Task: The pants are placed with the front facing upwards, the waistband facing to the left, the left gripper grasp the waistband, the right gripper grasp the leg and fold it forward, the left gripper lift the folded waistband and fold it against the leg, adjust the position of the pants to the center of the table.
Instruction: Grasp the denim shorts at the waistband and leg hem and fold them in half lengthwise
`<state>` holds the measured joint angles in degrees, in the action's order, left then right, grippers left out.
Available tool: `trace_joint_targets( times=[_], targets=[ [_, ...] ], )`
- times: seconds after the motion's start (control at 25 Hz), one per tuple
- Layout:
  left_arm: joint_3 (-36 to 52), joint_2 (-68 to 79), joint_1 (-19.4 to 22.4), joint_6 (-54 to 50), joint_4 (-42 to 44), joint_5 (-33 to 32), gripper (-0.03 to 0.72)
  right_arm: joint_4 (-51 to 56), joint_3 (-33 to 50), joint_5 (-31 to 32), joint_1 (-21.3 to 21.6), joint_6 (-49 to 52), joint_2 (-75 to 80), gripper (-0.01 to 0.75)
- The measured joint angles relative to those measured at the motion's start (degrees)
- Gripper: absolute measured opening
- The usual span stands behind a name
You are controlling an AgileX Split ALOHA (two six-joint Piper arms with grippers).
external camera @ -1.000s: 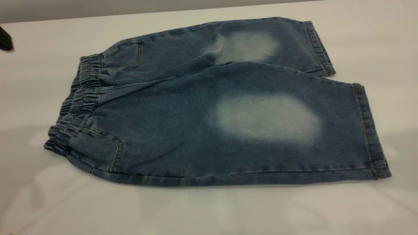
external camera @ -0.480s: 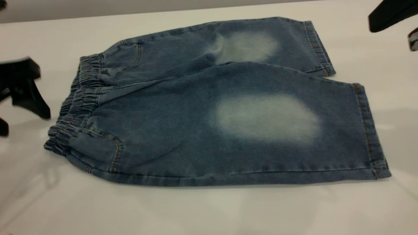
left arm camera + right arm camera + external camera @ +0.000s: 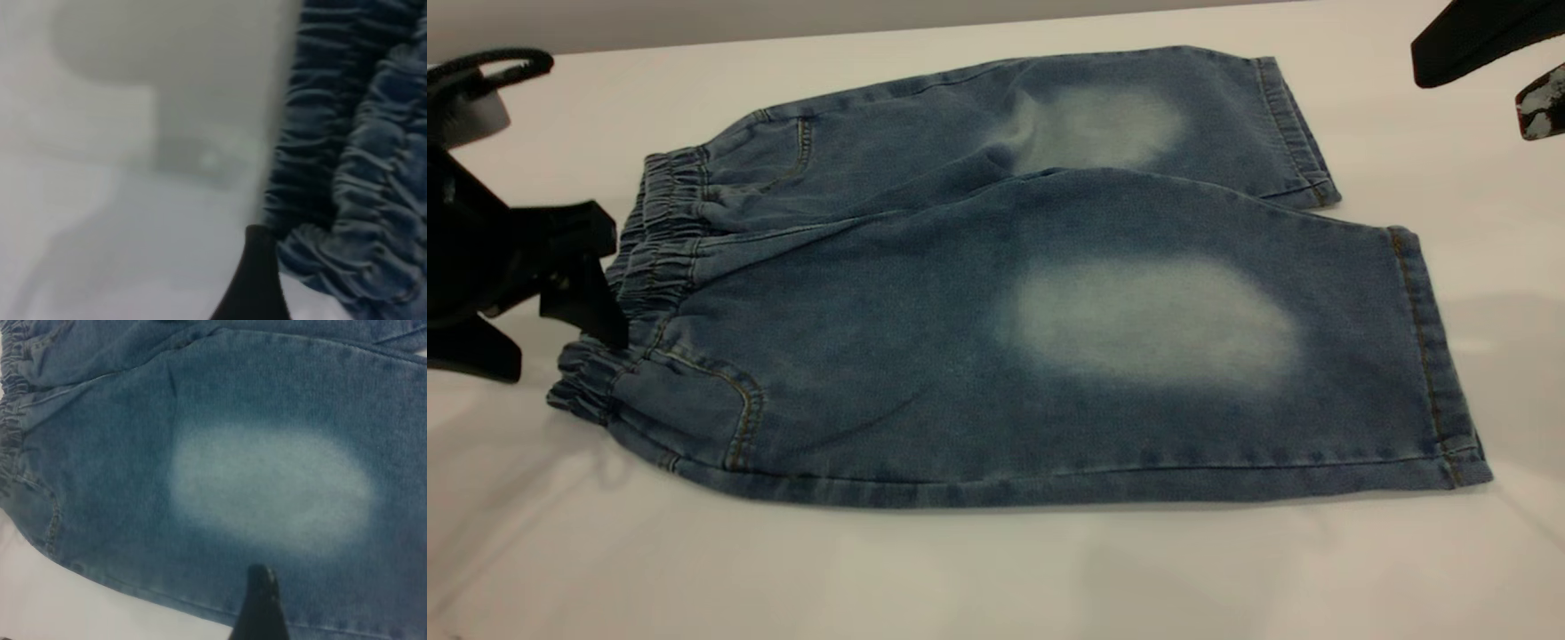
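While the short blue denim pants (image 3: 1032, 293) lie flat, front up, on the plain white tabletop (image 3: 996, 578), the left end effector (image 3: 560, 320) sits spread open at the ruffled elastic waistband (image 3: 636, 284). The right end effector (image 3: 1494, 71), raised beyond the leg hems, is partly open.

Right gripper (image 3: 1494, 67) cut off (top corner); left gripper (image 3: 560, 293) partly too.

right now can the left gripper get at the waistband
Probably yes: the left gripper sits right beside the waistband, open, with only bare table around it.
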<state>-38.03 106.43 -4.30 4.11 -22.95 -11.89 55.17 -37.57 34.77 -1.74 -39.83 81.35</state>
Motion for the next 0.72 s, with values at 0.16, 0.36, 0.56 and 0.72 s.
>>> trace_joint_targets(
  times=[0.16,0.36,0.56,0.72],
  targets=[
    [0.0,2.25,0.0,0.0,0.05,-0.04,0.564,-0.05,0.0,0.0,0.0,-0.24,0.0,0.489],
    [0.0,3.83,0.0,-0.05,0.05,2.24,0.564,-0.05,0.0,0.0,0.0,-0.3,0.0,0.489],
    [0.06,3.83,0.05,-0.05,0.05,4.22,0.508,-0.05,0.0,0.0,0.0,-0.3,0.0,0.489],
    [0.06,3.9,0.05,-0.05,0.05,4.89,0.367,-0.05,0.0,0.0,0.0,-0.24,0.0,0.489]
  ],
)
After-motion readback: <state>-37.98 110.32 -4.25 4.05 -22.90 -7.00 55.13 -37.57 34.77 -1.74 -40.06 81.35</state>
